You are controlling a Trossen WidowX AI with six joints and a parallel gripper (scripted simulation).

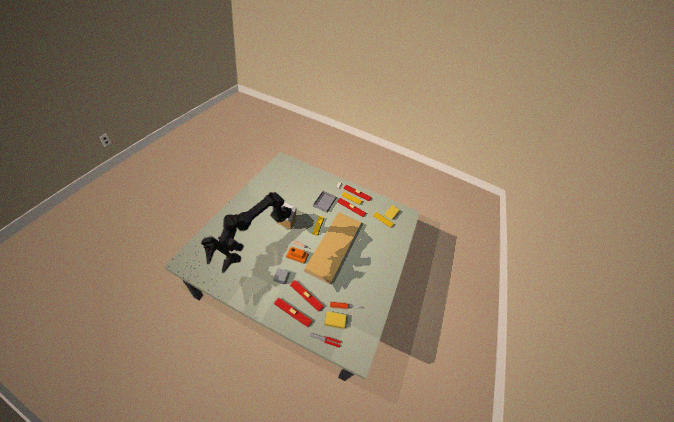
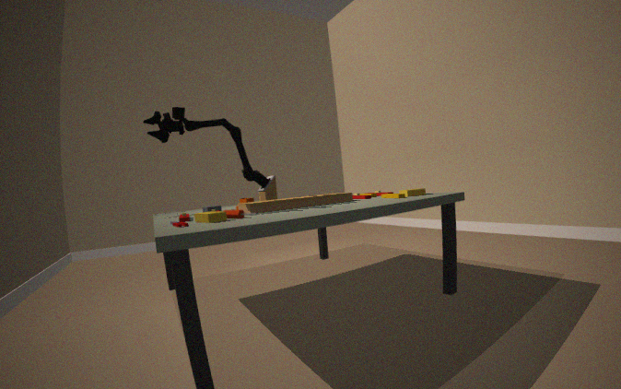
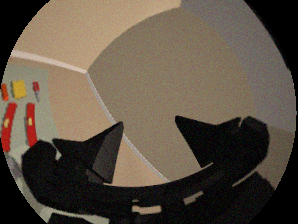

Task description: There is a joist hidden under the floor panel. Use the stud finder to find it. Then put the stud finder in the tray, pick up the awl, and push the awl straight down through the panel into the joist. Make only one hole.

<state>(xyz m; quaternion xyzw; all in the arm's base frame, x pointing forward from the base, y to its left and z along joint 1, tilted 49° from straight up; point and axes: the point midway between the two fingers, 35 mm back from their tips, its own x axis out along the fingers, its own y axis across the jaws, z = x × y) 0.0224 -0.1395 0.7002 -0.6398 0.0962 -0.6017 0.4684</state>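
The floor panel (image 1: pixel 329 250) (image 2: pixel 299 202) is a long tan board on the table. An orange box with a dark spot (image 1: pixel 297 255) (image 2: pixel 246 200), seemingly the stud finder, lies beside it. A small thin pointed tool (image 1: pixel 301 245), perhaps the awl, lies just behind that box; it is too small to be sure. The grey tray (image 1: pixel 325 201) lies beyond the panel's far end and looks empty. My gripper (image 1: pixel 216 266) (image 2: pixel 146 127) (image 3: pixel 149 121) is open and empty, raised high, away from the panel, the box and the tray. The joist is hidden.
Red levels (image 1: pixel 307 295) (image 3: pixel 31 125), an orange-handled tool (image 1: pixel 339 305) (image 2: pixel 234 214), a yellow block (image 1: pixel 336 320) (image 2: pixel 210 217) (image 3: pixel 19 89) and red-handled pliers (image 1: pixel 331 343) lie near one end. A grey block (image 1: pixel 281 276) and a yellow bar (image 1: pixel 318 225) flank the panel.
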